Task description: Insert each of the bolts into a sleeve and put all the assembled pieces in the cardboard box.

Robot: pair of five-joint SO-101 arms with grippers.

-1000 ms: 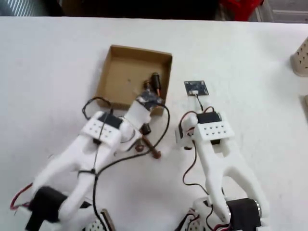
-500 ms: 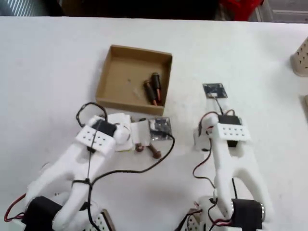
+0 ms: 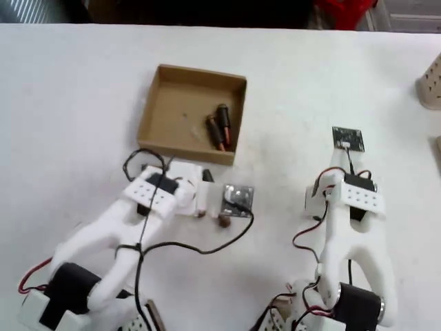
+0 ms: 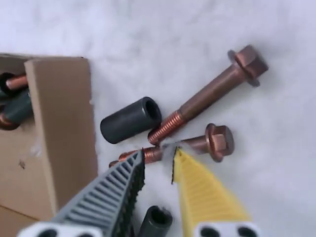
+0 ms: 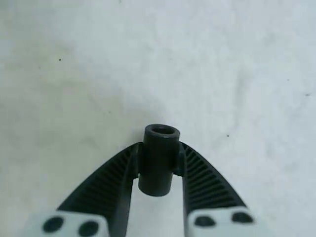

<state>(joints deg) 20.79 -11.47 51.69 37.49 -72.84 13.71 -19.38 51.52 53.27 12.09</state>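
Observation:
My left gripper (image 4: 157, 157) is open and low over a short copper bolt (image 4: 213, 142) on the table, its tips straddling the shank. A longer bolt (image 4: 213, 92) and a loose black sleeve (image 4: 130, 120) lie just beyond, and another sleeve (image 4: 155, 222) sits close under the fingers. The cardboard box (image 3: 167, 110) holds two assembled pieces (image 3: 219, 127), and its corner (image 4: 59, 123) is beside the left gripper. My right gripper (image 5: 159, 150) is shut on an upright black sleeve (image 5: 159, 163) above bare table. That arm (image 3: 348, 200) stands right of the box.
A beige perforated object (image 3: 431, 84) stands at the table's far right edge. Loose black cables (image 3: 207, 245) trail from the left arm across the table in front of the bolts (image 3: 224, 222). The table's left and far side are bare white surface.
The left arm has drawn back from the box's near edge to the loose bolts on the table. The right arm has swung to the right.

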